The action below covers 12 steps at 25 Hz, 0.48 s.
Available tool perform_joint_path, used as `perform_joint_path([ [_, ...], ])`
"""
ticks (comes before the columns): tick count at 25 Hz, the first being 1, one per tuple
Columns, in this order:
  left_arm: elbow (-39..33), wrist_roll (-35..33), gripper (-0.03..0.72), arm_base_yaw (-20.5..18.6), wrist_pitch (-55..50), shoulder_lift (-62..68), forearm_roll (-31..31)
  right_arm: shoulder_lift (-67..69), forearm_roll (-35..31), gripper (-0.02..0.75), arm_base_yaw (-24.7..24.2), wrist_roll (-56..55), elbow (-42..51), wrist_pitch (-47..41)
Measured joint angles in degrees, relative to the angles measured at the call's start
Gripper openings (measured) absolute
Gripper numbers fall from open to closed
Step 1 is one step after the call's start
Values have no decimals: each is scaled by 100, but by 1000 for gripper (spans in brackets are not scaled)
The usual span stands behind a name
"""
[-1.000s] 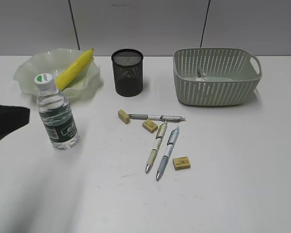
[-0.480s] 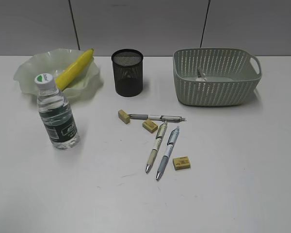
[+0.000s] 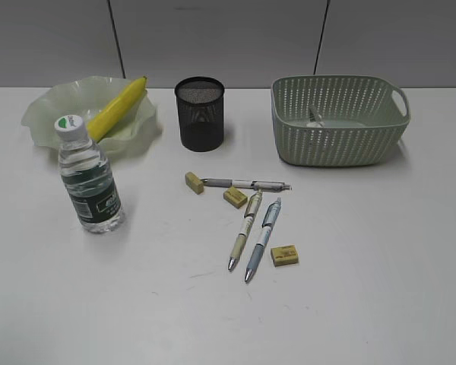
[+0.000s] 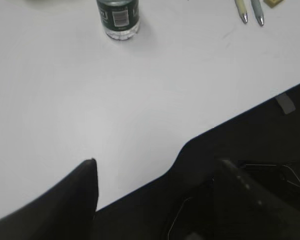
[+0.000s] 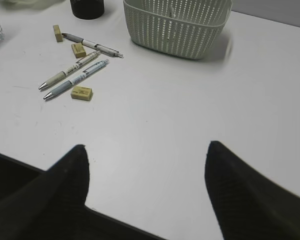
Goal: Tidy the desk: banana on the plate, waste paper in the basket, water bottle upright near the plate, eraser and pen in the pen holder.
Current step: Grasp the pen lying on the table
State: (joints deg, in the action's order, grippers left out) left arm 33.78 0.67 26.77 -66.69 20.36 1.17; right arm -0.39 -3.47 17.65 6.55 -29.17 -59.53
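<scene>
The banana [image 3: 118,107] lies in the ruffled green plate [image 3: 44,110]. In front of the plate the water bottle [image 3: 90,181] stands upright. Three pens [image 3: 245,183] [image 3: 244,230] [image 3: 263,238] and three erasers [image 3: 194,182] [image 3: 235,197] [image 3: 284,255] lie on the desk [image 3: 365,251], below the black mesh pen holder [image 3: 200,112]. The waste paper [image 3: 314,119] sits inside the basket [image 3: 338,133]. Neither gripper shows in the exterior view. My left gripper [image 4: 158,164] hangs open over the desk's front edge, far from the bottle [image 4: 118,17]. My right gripper [image 5: 146,146] is open above bare desk, short of the pens [image 5: 76,79].
The desk's front edge [image 4: 240,117] runs under the left gripper, with dark floor beyond it. A grey panelled wall [image 3: 228,38] stands behind the desk. The basket [image 5: 177,22] sits ahead of the right gripper.
The left arm, seen at the exterior view's left edge a second ago, has pulled back out of that view. Nothing on the desk has moved.
</scene>
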Motion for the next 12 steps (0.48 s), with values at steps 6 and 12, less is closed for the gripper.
perform_joint_path([
  [6,-72,0,535,0,30,-125,-1,0,0,568,0,0,0,0],
  [12,-12,0,508,0,-297,-752,37,0,0,568,0,0,0,0],
])
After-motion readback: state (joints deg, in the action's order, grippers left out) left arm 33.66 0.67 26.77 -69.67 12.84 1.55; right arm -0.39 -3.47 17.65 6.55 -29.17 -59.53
